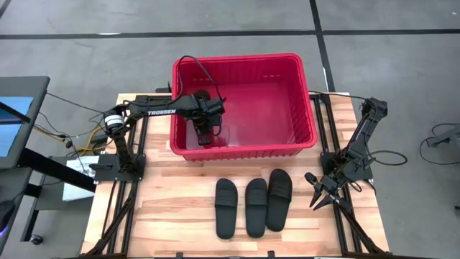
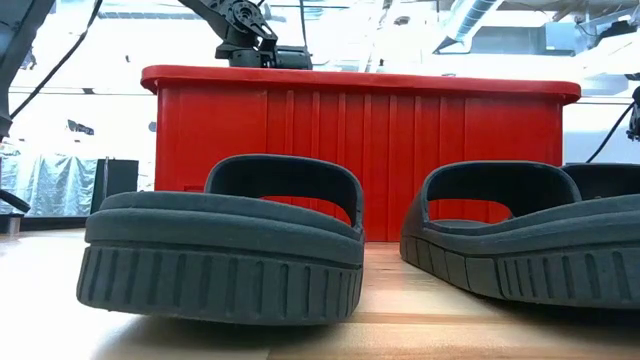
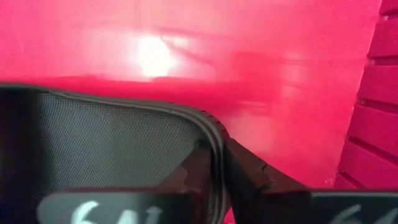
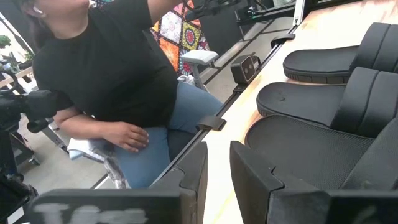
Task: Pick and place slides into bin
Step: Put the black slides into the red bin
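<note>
The red bin (image 1: pixel 244 59) stands at the table's far middle. My left gripper (image 1: pixel 205 135) reaches down inside it near its near-left corner, shut on one black slide (image 3: pixel 112 143), with the bin floor (image 3: pixel 261 74) beyond it. Three more black slides (image 1: pixel 226 208) (image 1: pixel 256 207) (image 1: pixel 279 199) lie side by side, soles down, on the wood in front of the bin. Two of them fill the low view (image 2: pixel 230 250) (image 2: pixel 520 240). My right gripper (image 1: pixel 316 203) waits at the table's right edge beside the slides, empty, fingers a narrow gap apart (image 4: pixel 217 180). My left gripper pinches a thin curved edge of the slide (image 3: pixel 214 134) between its two fingers, one finger (image 3: pixel 196 171) on the mesh-textured side and one (image 3: pixel 249 177) on the outer side. The fingers come from above, pointing down into the bin. Whether the slide touches the bin floor I cannot tell.
The bin's slotted walls (image 3: pixel 379 93) rise close around my left gripper. A person in a black shirt sits beyond the table's near edge (image 4: pixel 118 81). Black frame rails (image 1: pixel 118 187) run along both table sides. Bare wood (image 1: pixel 180 208) lies left of the slides.
</note>
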